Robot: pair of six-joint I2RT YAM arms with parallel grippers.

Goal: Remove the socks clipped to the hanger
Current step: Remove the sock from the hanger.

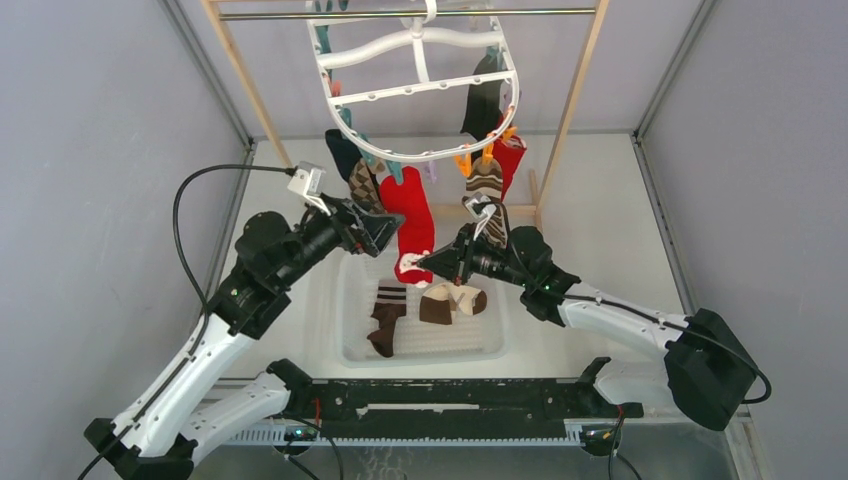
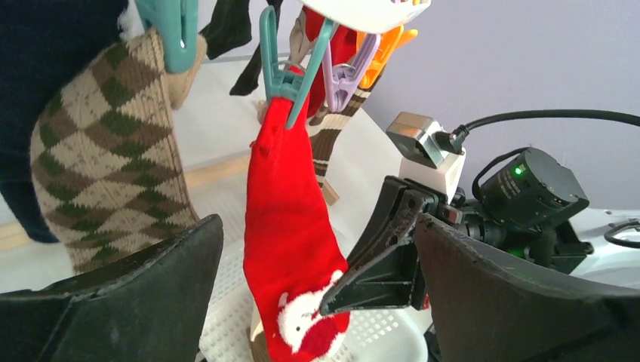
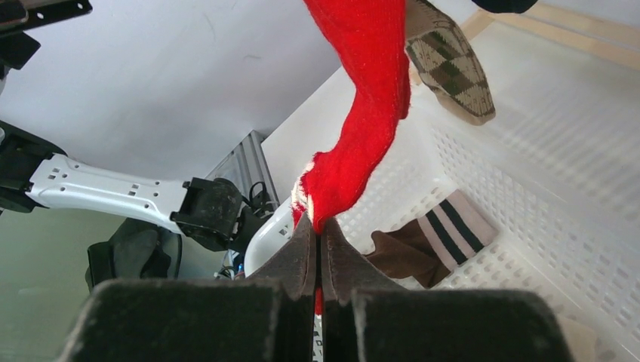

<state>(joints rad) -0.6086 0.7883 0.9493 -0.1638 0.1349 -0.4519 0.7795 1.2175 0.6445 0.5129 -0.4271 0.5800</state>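
While the right end effector (image 3: 318, 247) clamps the lower end of the red sock (image 1: 412, 212), the left end effector (image 1: 387, 232) gapes wide, sock just ahead.

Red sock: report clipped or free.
Clipped: a teal clip holds the top of the red sock; the right gripper pinches its lower end.

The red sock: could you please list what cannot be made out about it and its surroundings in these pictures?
- Right wrist view: the red sock runs off the top edge, so its clip is unseen there. Its pinched tip is hidden between the right gripper's shut fingers.
- Left wrist view: the hanger is mostly cut off by the top edge.
- Top view: the left gripper covers the argyle sock's lower part.
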